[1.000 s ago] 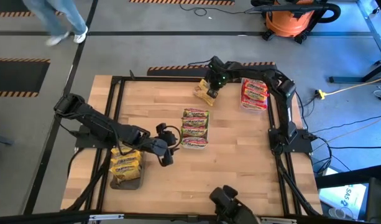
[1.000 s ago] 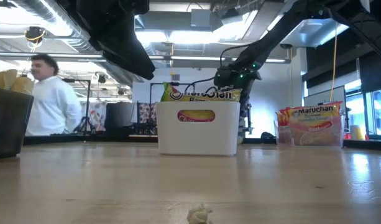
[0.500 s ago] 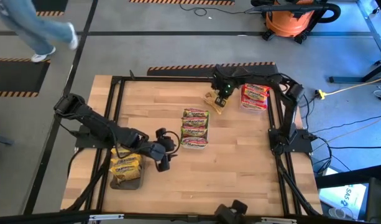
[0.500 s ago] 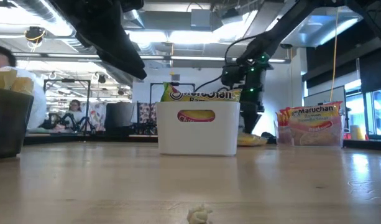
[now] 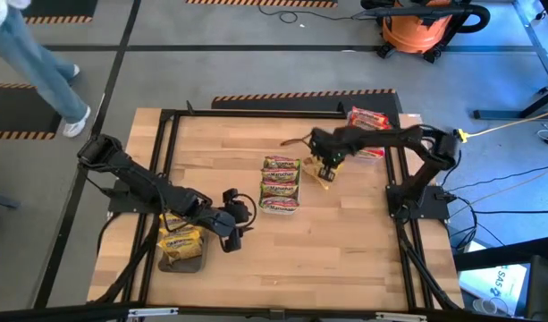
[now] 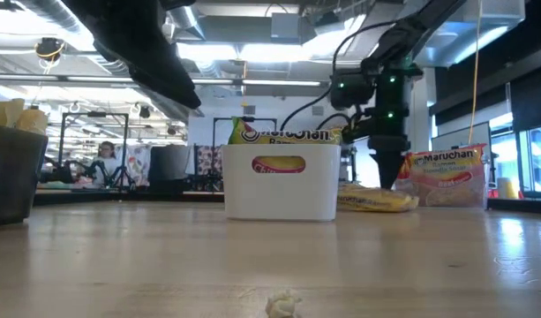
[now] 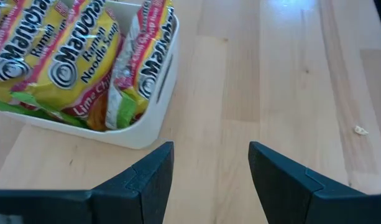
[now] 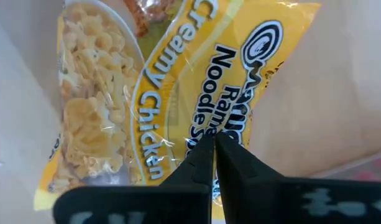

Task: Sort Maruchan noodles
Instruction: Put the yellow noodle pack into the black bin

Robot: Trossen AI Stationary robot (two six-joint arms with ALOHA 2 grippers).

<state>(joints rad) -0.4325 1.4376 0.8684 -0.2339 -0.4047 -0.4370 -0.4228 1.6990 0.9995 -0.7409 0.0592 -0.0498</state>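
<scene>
A yellow Creamy Chicken noodle packet (image 5: pixel 324 175) lies on the table right of the white tray (image 5: pixel 280 205), which holds yellow Lime Chili packets (image 5: pixel 280 179). My right gripper (image 5: pixel 325 165) stands over the yellow packet, pointing down, shut on it. More yellow packets (image 5: pixel 180 236) sit in a dark tray (image 5: pixel 186 264) at the near left. Red packets (image 5: pixel 367 118) lie at the far right, partly hidden by the right arm. My left gripper (image 5: pixel 231 231) hovers open over bare wood between the dark tray and the white tray (image 7: pixel 154 93). My right gripper comes from above, pointing down, its fingers (image 8: pixel 206 155) closed together on the printed face (image 8: pixel 178 106) of the yellow packet, near the middle of the wrapper. In the low view the packet (image 6: pixel 376 200) lies flat on the table under the gripper (image 6: pixel 387 172).
A black frame (image 5: pixel 166 116) rims the wooden table. A small crumb (image 6: pixel 283 305) lies near the front edge. Open wood (image 5: pixel 345 241) stretches across the near right. A person (image 5: pixel 32 63) walks on the floor beyond the far left corner.
My right gripper has carried the yellow packet from the far edge toward the near edge and slightly right; the packet now lies on the table right of the white tray. My left gripper has drifted a little toward the near edge.
</scene>
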